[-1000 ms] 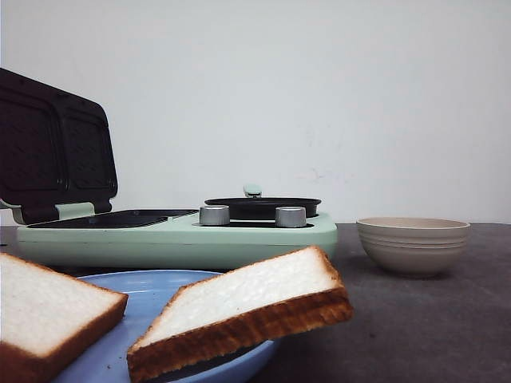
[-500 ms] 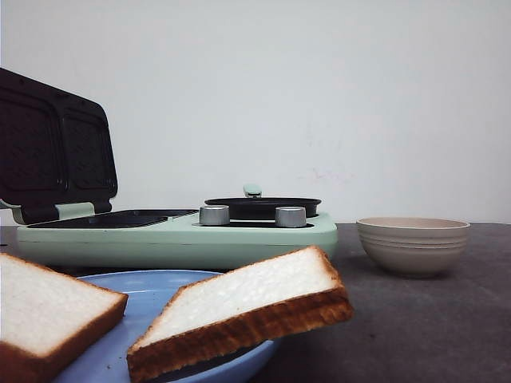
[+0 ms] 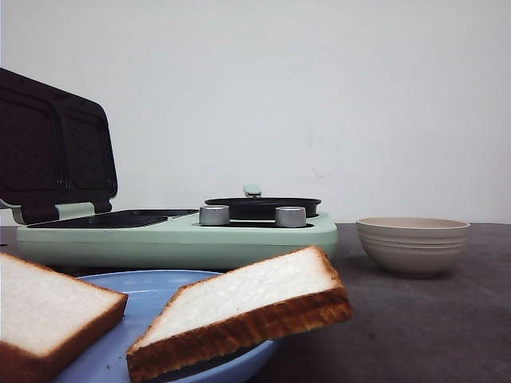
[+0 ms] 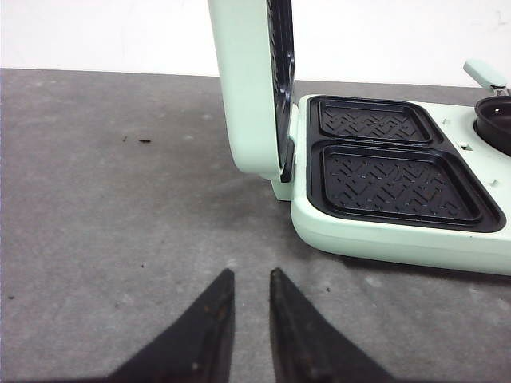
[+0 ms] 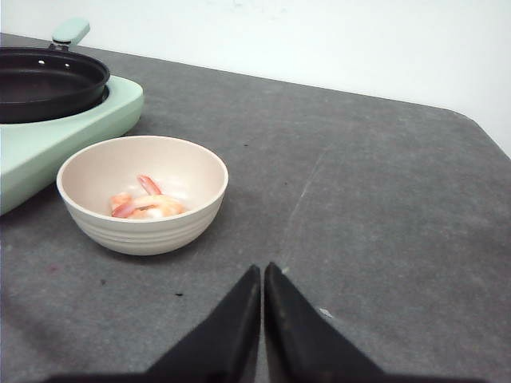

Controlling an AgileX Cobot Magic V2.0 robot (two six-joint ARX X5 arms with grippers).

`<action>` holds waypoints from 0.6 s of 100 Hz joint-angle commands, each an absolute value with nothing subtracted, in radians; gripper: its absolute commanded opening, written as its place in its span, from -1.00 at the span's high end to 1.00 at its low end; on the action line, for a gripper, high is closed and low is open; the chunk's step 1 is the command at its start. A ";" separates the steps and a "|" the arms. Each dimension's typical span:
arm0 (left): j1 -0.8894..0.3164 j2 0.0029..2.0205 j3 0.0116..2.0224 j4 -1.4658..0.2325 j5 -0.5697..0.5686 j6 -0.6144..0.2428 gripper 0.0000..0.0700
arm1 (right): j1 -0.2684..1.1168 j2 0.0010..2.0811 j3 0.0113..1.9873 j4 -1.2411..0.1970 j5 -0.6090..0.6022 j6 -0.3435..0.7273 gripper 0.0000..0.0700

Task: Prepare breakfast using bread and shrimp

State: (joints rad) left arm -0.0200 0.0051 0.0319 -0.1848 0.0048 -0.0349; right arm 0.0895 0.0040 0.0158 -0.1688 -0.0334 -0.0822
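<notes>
Two slices of bread lie on a blue plate [image 3: 152, 291] at the front: one slice [image 3: 48, 307] at the left, the other [image 3: 247, 291] leaning over the plate's right rim. The shrimp [image 5: 144, 203], orange-red, rests inside a beige bowl [image 5: 144, 191] that stands right of the cooker [image 3: 413, 243]. My left gripper [image 4: 251, 273] hovers over bare table beside the open sandwich maker [image 4: 399, 171], its jaws slightly open with nothing between them. My right gripper [image 5: 263, 267] is shut and empty, a short way from the bowl. Neither gripper shows in the front view.
The pale green sandwich maker [image 3: 176, 235] has its lid raised at the left, two dark grill plates and two grey knobs. A black pan [image 3: 262, 206] with a pale green handle sits on its right side [image 5: 44, 80]. A white wall stands behind the grey table.
</notes>
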 commanded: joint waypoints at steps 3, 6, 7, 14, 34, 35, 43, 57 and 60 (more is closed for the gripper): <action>-0.020 0.004 0.015 -0.187 0.007 -0.019 1.00 | 0.090 0.004 0.012 -0.157 -0.034 -0.087 1.00; -0.020 0.004 0.015 -0.187 0.007 -0.019 1.00 | 0.090 0.004 0.012 -0.157 -0.034 -0.087 1.00; -0.020 0.004 0.015 -0.187 0.007 -0.019 1.00 | 0.090 0.004 0.012 -0.157 -0.034 -0.087 1.00; -0.020 0.004 0.015 -0.187 0.007 0.032 1.00 | 0.090 0.004 0.012 -0.157 -0.034 -0.086 1.00; -0.020 0.004 0.015 -0.187 0.006 0.123 1.00 | 0.090 0.004 0.012 -0.157 -0.034 -0.086 1.00; -0.020 0.004 0.015 -0.187 0.006 0.123 1.00 | 0.090 0.004 0.012 -0.157 -0.034 -0.086 1.00; -0.020 0.004 0.015 -0.187 0.006 0.122 1.00 | 0.090 0.004 0.012 -0.157 -0.034 -0.086 1.00; -0.020 0.004 0.015 -0.187 0.008 0.109 1.00 | 0.090 0.004 0.012 -0.157 -0.034 -0.086 1.00; -0.020 0.004 0.015 -0.187 0.007 0.109 1.00 | 0.090 0.004 0.012 -0.157 -0.034 -0.086 1.00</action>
State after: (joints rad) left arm -0.0200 0.0051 0.0319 -0.1848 0.0048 0.1062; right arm 0.0895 0.0040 0.0158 -0.1688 -0.0334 -0.0822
